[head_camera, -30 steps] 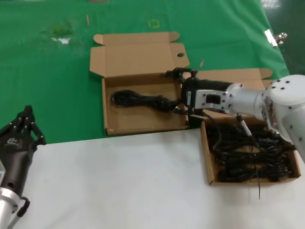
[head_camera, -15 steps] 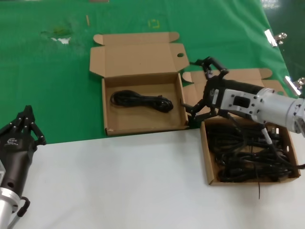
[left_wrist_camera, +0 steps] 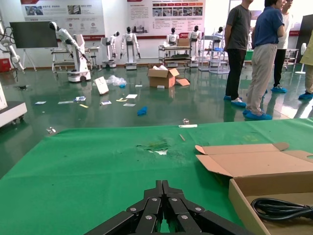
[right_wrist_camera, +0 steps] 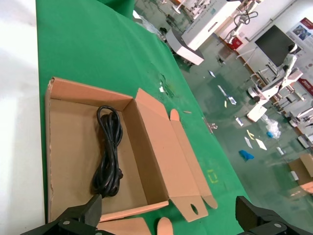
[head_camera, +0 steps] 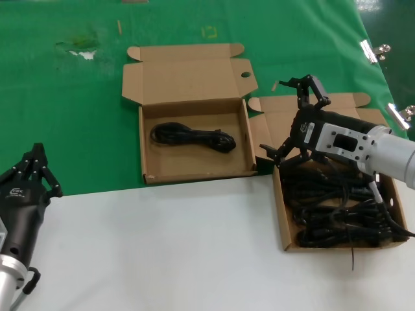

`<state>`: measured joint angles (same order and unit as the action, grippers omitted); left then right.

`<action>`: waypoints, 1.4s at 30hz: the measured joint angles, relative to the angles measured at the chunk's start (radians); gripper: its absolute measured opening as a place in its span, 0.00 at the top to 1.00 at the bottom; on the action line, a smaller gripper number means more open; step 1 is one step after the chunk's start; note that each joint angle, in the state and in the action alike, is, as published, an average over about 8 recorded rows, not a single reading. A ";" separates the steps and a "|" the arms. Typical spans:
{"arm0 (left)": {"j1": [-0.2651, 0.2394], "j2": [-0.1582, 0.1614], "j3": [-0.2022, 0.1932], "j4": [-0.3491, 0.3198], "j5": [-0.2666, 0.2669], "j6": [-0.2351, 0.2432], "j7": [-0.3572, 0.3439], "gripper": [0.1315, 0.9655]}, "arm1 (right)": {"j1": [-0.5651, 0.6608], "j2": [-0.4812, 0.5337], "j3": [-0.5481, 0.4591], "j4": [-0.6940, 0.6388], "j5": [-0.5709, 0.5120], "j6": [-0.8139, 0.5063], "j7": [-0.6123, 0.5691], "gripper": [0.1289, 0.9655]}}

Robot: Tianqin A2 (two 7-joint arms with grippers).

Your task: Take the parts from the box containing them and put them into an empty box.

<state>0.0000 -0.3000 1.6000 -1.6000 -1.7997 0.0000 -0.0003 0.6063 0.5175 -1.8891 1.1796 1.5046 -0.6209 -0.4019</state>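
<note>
Green cloth [head_camera: 65, 116] & white tabletop [head_camera: 162, 246]; metal clips [head_camera: 375, 52] nr edge.

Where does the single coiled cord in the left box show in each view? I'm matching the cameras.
Head view: the cord lies across the left box's floor.
Left wrist view: only one looped end shows, at the lower right edge.
Right wrist view: it runs lengthwise inside the box.
Shared landmark: that box's open lid.

right gripper [head_camera: 293, 121]: black, silver arm | left gripper [head_camera: 31, 172]: black
</note>
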 joint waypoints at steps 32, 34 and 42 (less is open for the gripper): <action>0.000 0.000 0.000 0.000 0.000 0.000 0.000 0.51 | -0.234 -0.084 0.111 0.162 0.114 0.239 0.155 0.00; 0.000 0.000 0.000 0.000 0.000 0.000 0.000 0.48 | -0.250 -0.090 0.119 0.173 0.121 0.255 0.165 0.00; 0.000 0.000 0.000 0.000 0.000 0.000 0.001 0.24 | -0.316 -0.113 0.151 0.219 0.154 0.322 0.209 0.00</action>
<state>0.0000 -0.3000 1.6000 -1.6000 -1.7999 0.0000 0.0002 0.2907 0.4043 -1.7386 1.3981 1.6582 -0.2984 -0.1930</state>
